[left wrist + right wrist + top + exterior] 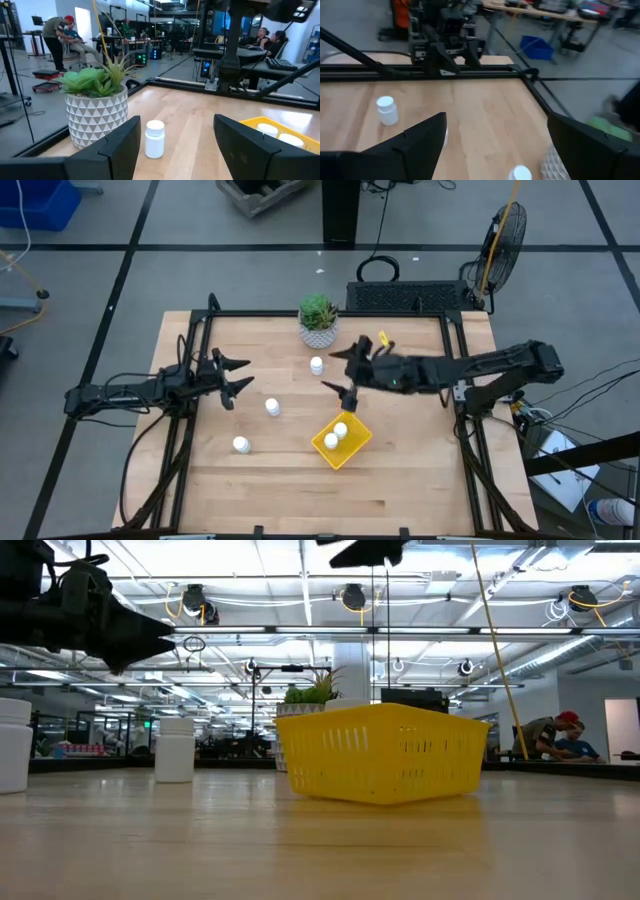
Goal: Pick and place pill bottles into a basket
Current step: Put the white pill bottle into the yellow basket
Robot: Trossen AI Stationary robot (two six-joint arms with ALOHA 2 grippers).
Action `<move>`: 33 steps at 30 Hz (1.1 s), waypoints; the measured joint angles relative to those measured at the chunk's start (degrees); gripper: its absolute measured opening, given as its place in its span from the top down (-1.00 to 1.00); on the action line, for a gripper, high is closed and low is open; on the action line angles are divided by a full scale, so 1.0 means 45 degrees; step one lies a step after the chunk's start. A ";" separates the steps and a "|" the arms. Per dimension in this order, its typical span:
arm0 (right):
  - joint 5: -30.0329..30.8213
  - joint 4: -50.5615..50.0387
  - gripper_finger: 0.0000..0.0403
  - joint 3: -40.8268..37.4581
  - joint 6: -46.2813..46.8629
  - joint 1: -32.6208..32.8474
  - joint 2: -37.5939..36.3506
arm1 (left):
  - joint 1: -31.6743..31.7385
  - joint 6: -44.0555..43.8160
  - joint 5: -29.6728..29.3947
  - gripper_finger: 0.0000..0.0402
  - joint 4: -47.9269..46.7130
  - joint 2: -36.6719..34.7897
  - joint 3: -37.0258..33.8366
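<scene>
Three white pill bottles stand upright on the wooden table: one near the plant pot [317, 365], one mid-table [272, 407], one nearer the front [241, 444]. Two more lie in the yellow basket [342, 440], which rests on the table right of centre. My left gripper [238, 375] is open and empty at the table's left, above the table; the bottle by the pot [154, 139] shows ahead between its fingers. My right gripper [344, 372] is open and empty, above the table between that bottle and the basket. The basket also shows in the low view [385, 755].
A white patterned plant pot [318, 322] with a green plant stands at the table's far edge, close to the far bottle. A black metal frame [330, 313] runs round the table. People sit at desks in the room beyond [65, 35].
</scene>
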 joint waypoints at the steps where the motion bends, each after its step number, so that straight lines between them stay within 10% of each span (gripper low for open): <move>1: -0.0500 0.0030 -0.67 0.0000 -0.0039 -0.0332 0.0021 | -0.0002 0.0000 0.0000 -0.26 -0.0008 0.0000 0.0000; 21: -0.2317 -0.4933 -0.67 0.5455 -0.1604 -0.3174 0.4846 | 0.0000 0.0379 0.0012 -0.26 -0.0428 0.0646 0.0010; 33: -0.4002 -0.6112 -0.67 0.5799 -0.0184 -0.4472 0.6419 | 0.0010 0.0472 0.0041 -0.26 -0.0418 0.0661 0.0015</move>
